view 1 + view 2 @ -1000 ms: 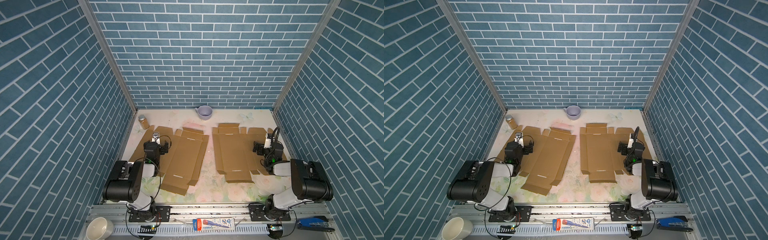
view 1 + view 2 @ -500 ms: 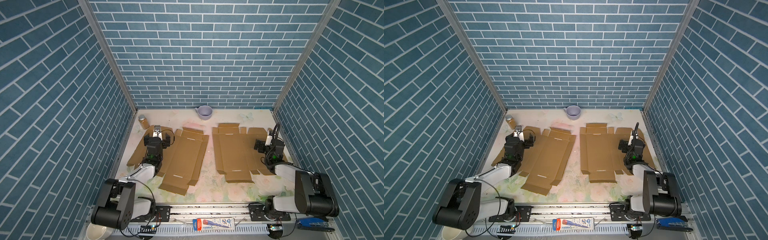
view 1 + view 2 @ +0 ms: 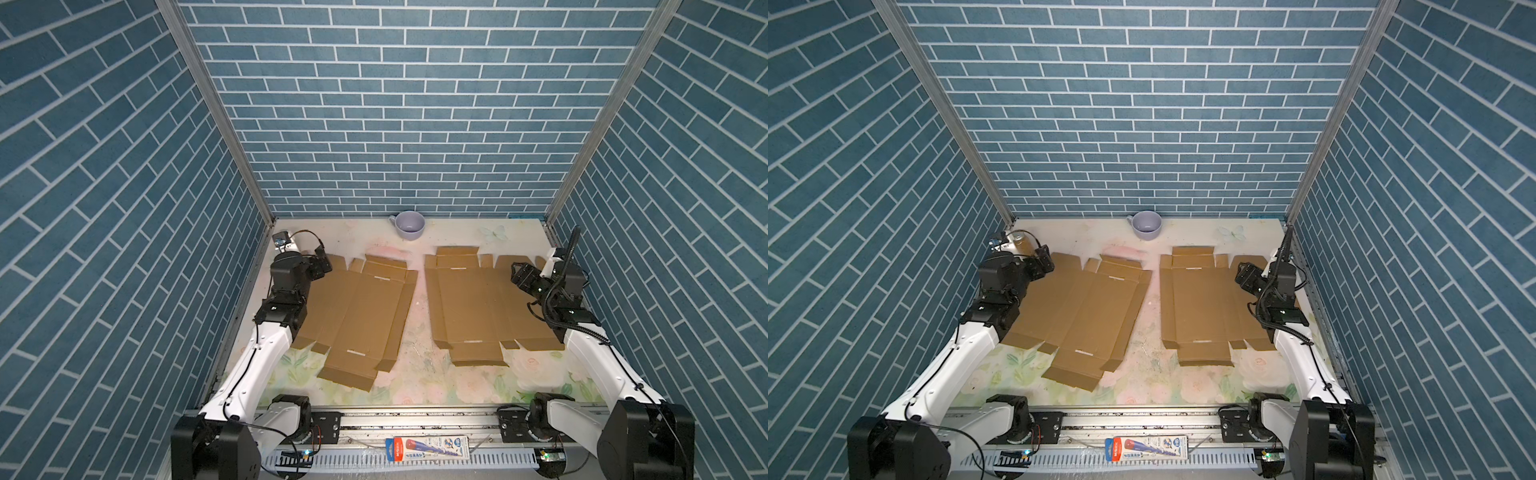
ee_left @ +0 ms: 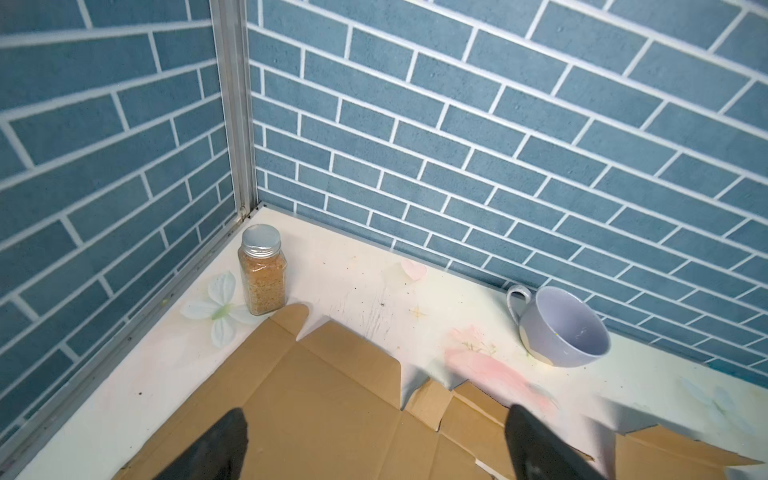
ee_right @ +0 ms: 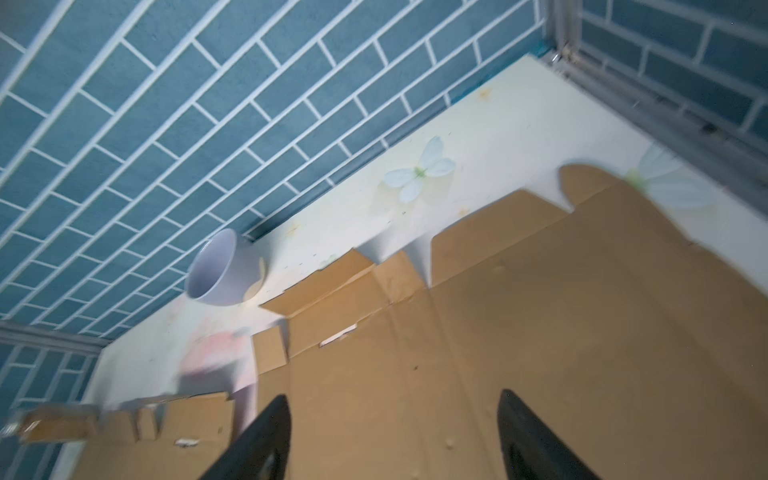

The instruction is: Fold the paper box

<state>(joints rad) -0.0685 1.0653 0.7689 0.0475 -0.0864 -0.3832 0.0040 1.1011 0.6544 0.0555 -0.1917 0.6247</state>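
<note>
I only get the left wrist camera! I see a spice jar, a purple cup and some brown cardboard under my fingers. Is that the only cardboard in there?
Observer: No, there are two. A right cardboard blank lies beside your left cardboard blank, with a gap between them.
Operator: What's the other arm doing?
Observer: The right gripper hangs over the far right part of that second blank, jaws apart, nothing between them.
Operator: Is mine folded up at all?
Observer: Not yet. Both top views show it spread out unfolded on the tabletop, turned at a slant.
</note>
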